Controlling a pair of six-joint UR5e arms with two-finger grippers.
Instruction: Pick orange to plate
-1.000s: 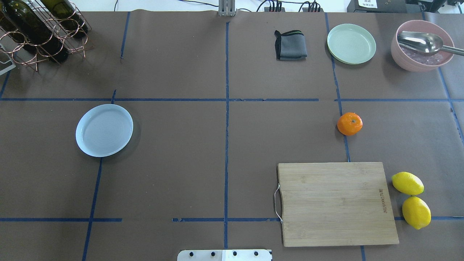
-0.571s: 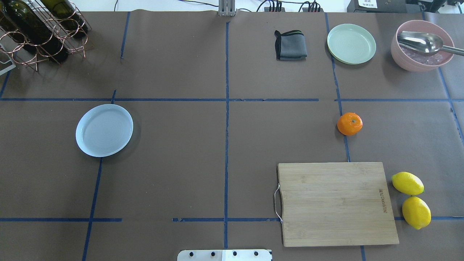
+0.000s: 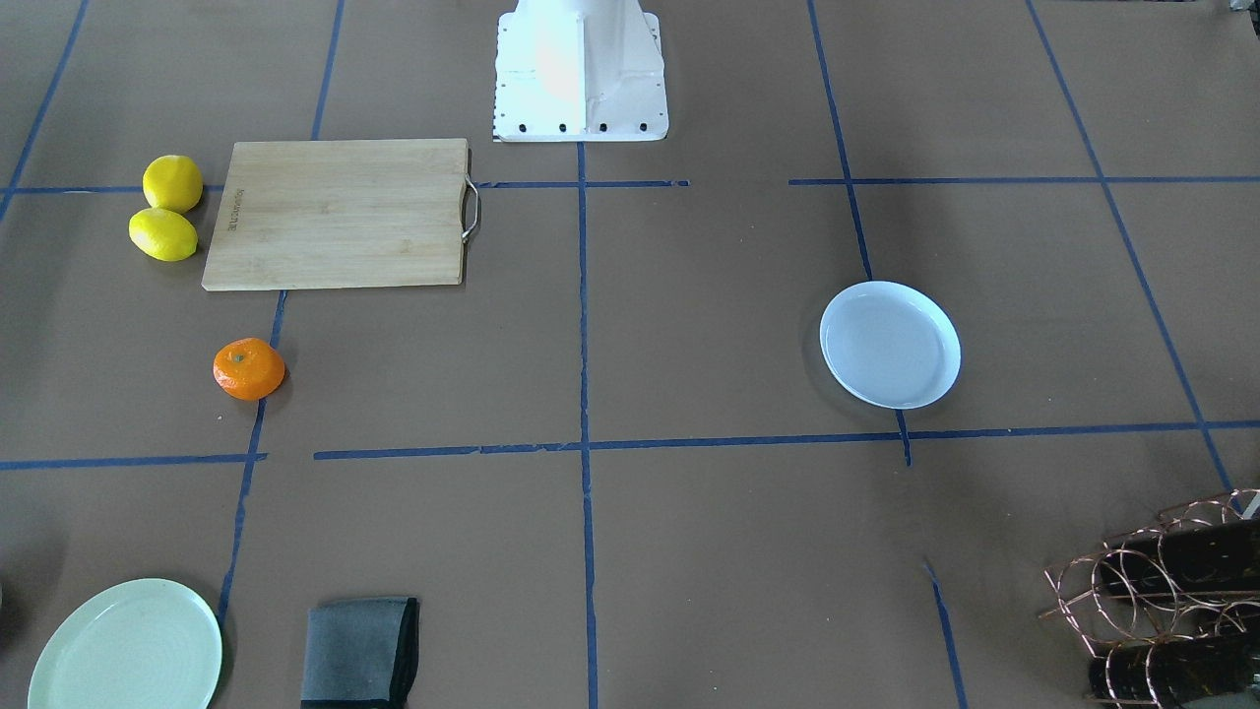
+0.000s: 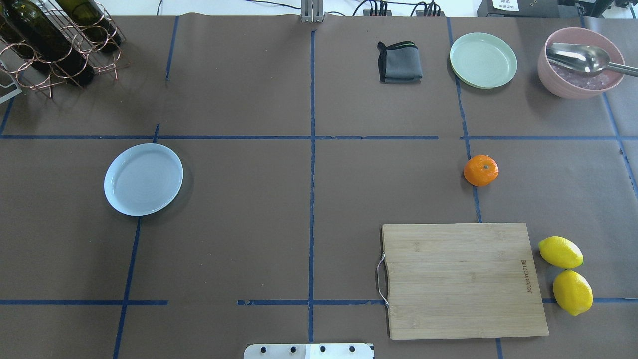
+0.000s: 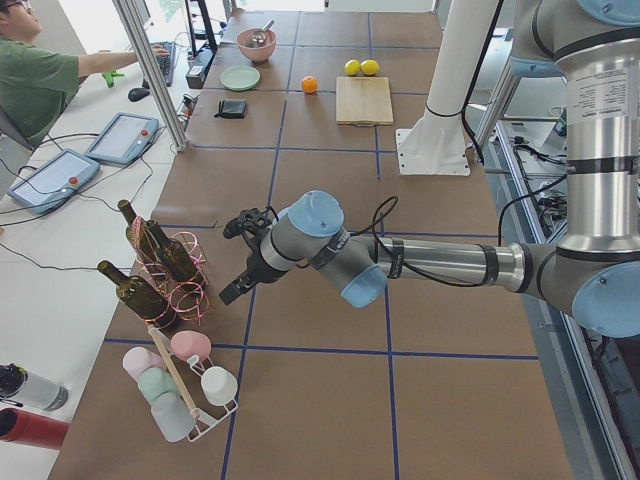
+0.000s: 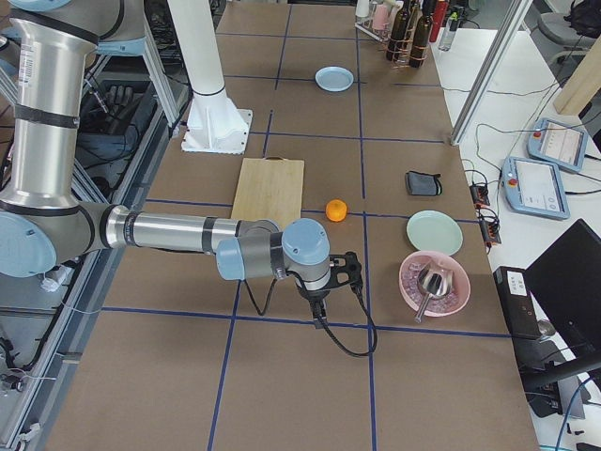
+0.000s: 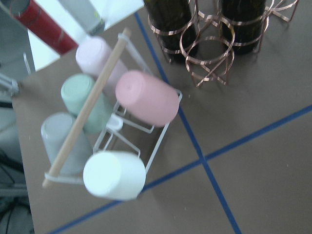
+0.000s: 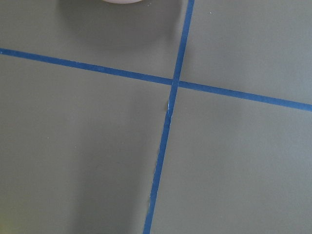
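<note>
The orange lies on the brown table, right of centre and just beyond the cutting board; the front-facing view has the orange on its left. The pale bluish-white plate is bare, far off on the left half, and the front-facing view puts the plate on its right. Neither arm reaches the overhead or front-facing views. My left gripper hangs over the table's left part, near the bottle rack. My right gripper hovers low, over the right part, near the pink bowl. Whether either is open or shut, I cannot tell.
A wooden cutting board sits at the near right with two lemons beside it. At the far right are a grey cloth, a pale green plate and a pink bowl holding a spoon. A copper bottle rack fills the far left corner; a mug rack lies under my left wrist.
</note>
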